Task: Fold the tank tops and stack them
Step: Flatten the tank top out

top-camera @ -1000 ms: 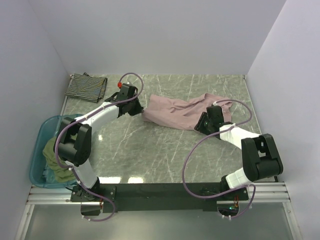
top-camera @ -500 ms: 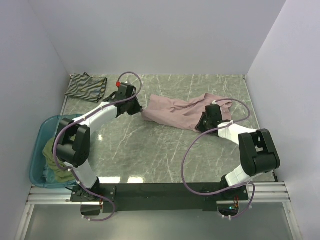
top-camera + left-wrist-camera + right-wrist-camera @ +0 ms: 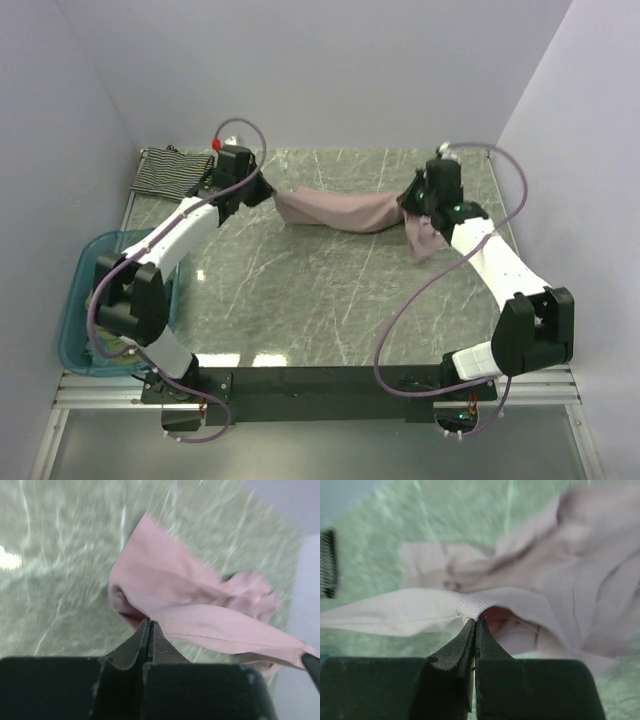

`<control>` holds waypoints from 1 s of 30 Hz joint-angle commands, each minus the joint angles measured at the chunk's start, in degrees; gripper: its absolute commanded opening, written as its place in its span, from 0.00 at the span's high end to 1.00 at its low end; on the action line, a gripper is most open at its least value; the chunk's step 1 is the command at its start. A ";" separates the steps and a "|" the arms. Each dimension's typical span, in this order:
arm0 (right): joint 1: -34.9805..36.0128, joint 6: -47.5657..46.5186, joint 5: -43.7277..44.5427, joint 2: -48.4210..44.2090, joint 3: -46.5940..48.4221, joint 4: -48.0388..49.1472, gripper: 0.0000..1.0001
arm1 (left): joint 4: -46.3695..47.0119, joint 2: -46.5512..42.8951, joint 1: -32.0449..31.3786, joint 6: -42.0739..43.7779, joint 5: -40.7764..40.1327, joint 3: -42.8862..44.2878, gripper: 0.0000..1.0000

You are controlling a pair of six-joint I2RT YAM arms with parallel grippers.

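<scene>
**Both arms are holding the pink tank top stretched above the worktop**

The left end effector [image 3: 150, 626] is pinching one edge of the pink tank top [image 3: 335, 212], with its fingers pressed together on the cloth. The right end effector [image 3: 474, 624] is pinching the opposite edge the same way, gripping a ribbed hem. Between the two, the garment is hanging as a sagging band over the far half of the marbled green worktop [image 3: 330, 300]. A loose end is drooping below the right end effector. The striped tank top [image 3: 172, 172] is lying folded in the far left corner, well apart from the pink one. The blue tub [image 3: 72, 310] is sitting at the left edge, partly under the left arm.
</scene>
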 commanded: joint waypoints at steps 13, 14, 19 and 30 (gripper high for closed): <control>-1.39 -14.12 -4.92 10.17 40.15 -4.95 1.00 | 13.17 1.02 5.43 6.83 -10.10 31.63 0.99; -1.74 -14.12 -5.63 11.76 42.19 -4.60 1.00 | 14.24 2.08 5.96 6.83 -9.66 33.04 0.99; -3.68 -13.86 -9.24 25.54 60.08 -4.07 1.00 | 16.27 13.39 10.26 6.31 -6.41 47.60 0.99; -7.37 -10.26 -12.31 34.38 77.83 1.82 1.00 | 22.15 22.93 16.25 4.55 -0.52 60.76 0.99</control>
